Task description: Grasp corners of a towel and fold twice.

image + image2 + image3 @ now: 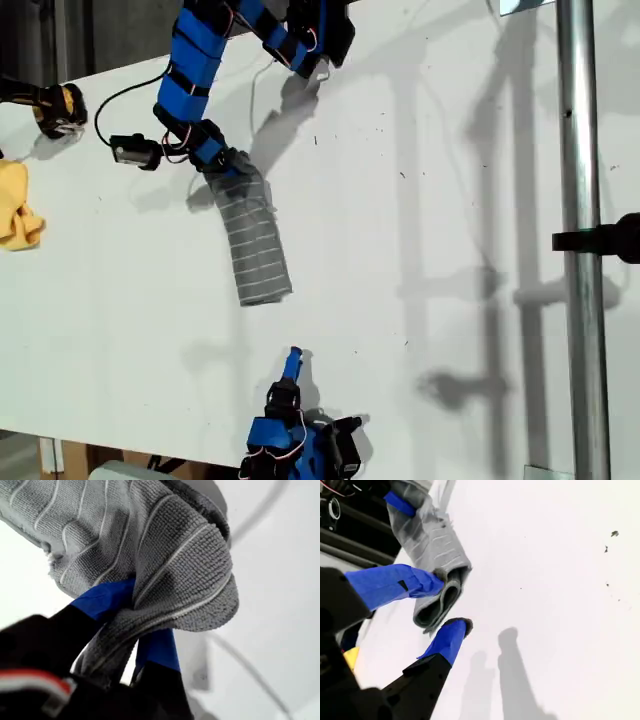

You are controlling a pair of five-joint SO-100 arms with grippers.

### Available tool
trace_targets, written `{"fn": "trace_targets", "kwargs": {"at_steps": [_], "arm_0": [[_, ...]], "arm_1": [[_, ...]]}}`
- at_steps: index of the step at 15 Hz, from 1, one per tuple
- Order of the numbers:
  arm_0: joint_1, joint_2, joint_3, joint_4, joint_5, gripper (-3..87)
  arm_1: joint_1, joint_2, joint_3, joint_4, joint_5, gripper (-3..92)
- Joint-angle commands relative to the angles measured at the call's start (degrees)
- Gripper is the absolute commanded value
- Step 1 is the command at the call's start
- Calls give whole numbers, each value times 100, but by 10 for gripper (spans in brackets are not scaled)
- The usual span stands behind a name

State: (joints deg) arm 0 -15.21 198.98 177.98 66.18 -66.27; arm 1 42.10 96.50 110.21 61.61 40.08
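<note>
The towel lies as a long, narrow bundle on the table, its long axis running from about 11 to 5 o'clock in the exterior view. My first gripper pinches its upper end, jaws clamped on bunched fabric. My second gripper hangs partly open with nothing between the jaws; only its wrist view shows the towel's folded end just beyond them. A yellow cloth lies at the exterior view's left edge.

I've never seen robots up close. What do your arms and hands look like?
My arms are black plastic links wrapped in bright blue, with thin red and white wires showing near the joints. Each hand, my first gripper and my second gripper, has two slim fingers covered in blue tape.
</note>
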Motion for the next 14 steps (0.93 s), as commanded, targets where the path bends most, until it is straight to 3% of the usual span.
{"fn": "trace_targets", "kwargs": {"at_steps": [1,6,9,14], "arm_0": [[-70,18,26,35,-26,149],[-44,18,18,53,-35,149],[-70,18,18,35,0,151],[-35,18,18,44,-44,148]], "arm_1": [[185,1011,343,369,167,-1],[132,1529,1248,1063,791,-1],[-659,1107,-598,1169,650,-1],[-1283,-826,-3727,1652,475,-1]]}}
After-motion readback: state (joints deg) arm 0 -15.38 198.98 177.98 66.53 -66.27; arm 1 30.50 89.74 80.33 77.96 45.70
